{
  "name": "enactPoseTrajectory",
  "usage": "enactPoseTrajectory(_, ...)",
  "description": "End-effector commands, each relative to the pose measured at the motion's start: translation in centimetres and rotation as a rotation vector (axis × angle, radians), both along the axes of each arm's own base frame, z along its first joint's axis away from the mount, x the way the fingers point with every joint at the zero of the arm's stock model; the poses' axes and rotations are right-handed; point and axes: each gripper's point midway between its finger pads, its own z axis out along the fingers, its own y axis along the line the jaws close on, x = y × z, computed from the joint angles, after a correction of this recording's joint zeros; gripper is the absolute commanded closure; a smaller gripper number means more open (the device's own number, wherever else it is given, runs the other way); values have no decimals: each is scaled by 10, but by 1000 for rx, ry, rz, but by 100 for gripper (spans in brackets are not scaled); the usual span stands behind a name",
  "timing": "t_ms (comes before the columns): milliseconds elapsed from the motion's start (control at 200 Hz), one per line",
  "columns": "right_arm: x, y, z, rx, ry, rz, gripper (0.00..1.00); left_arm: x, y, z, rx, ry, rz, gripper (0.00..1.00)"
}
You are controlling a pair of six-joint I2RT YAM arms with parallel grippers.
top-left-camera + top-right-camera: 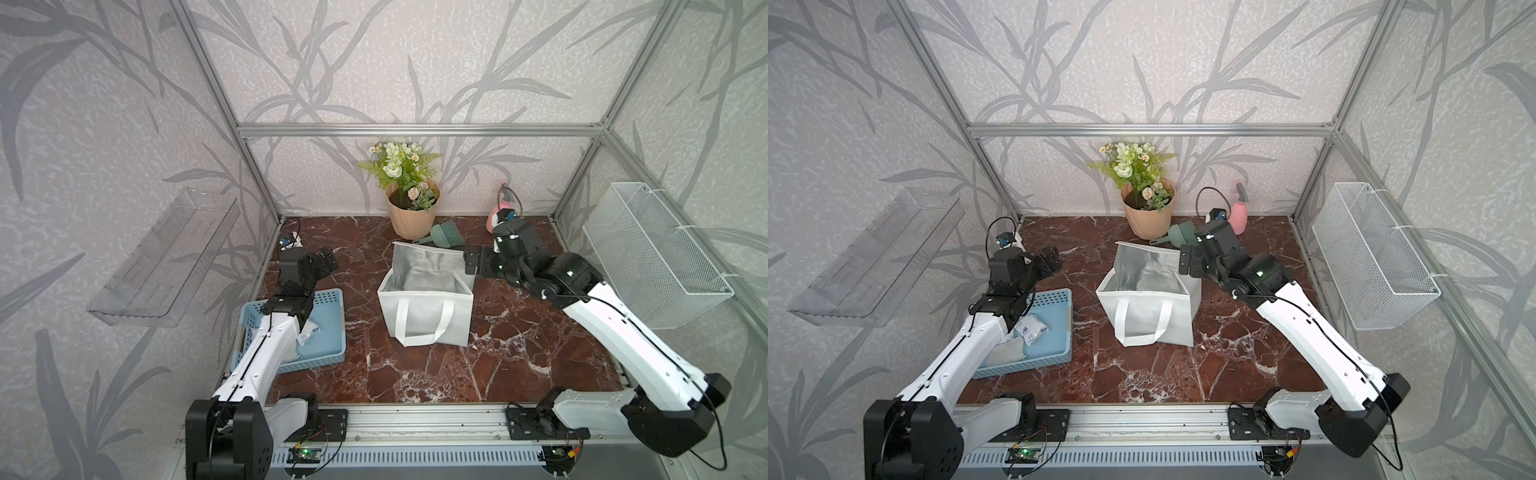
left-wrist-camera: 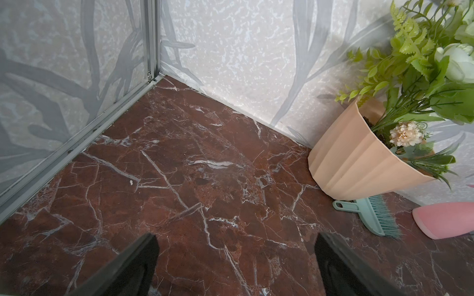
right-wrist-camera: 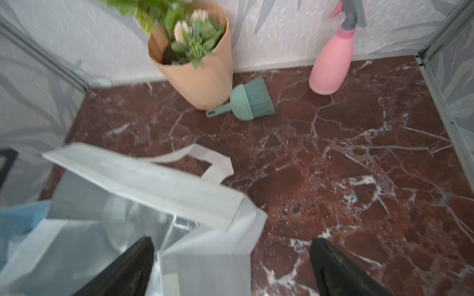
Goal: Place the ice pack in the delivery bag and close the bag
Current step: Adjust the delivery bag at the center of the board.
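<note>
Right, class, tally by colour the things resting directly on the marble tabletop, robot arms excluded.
White: 1, delivery bag
Blue: 1, basket
Peach: 1, flower pot
Green: 1, brush
Pink: 1, spray bottle
Total: 5

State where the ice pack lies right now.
In a top view the ice pack lies in the blue basket at the table's left side, beside the left arm and left of the bag.
</note>
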Motion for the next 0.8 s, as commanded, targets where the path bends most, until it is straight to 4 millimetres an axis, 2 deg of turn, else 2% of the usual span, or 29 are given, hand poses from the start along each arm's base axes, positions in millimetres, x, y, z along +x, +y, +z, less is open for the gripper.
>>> enactPoseTrajectory(0,-17,-17,-9,-192,58,-61,6,0,-4,1,16,5,-25,0)
enactPoseTrajectory(100,-15,2,-10,-192,70,-41,14,-1,-6,2,29,4,-30,0)
enactPoseTrajectory(235,-4,21,-27,-189,111,-32,21,-2,-8,2,42,6,-40,0)
enactPoseTrajectory(315,3,27,-31,-206,118,-35,29,-4,-9,2,43,10,-44,0)
enactPoseTrajectory(460,16,34,-37,-226,96,-48,32,-8,-9,-2,45,33,-45,0)
enactPoseTrajectory(590,27,36,-45,-221,101,-66,38,-13,-8,-4,54,66,-43,0)
enactPoseTrajectory(650,30,34,-46,-232,93,-79,45,-17,-5,-6,64,86,-33,0)
enactPoseTrajectory(735,33,31,-45,-248,72,-76,60,-26,3,-11,81,142,9,0)
enactPoseTrajectory(795,33,30,-45,-246,57,-66,79,-35,9,-19,93,200,42,0)
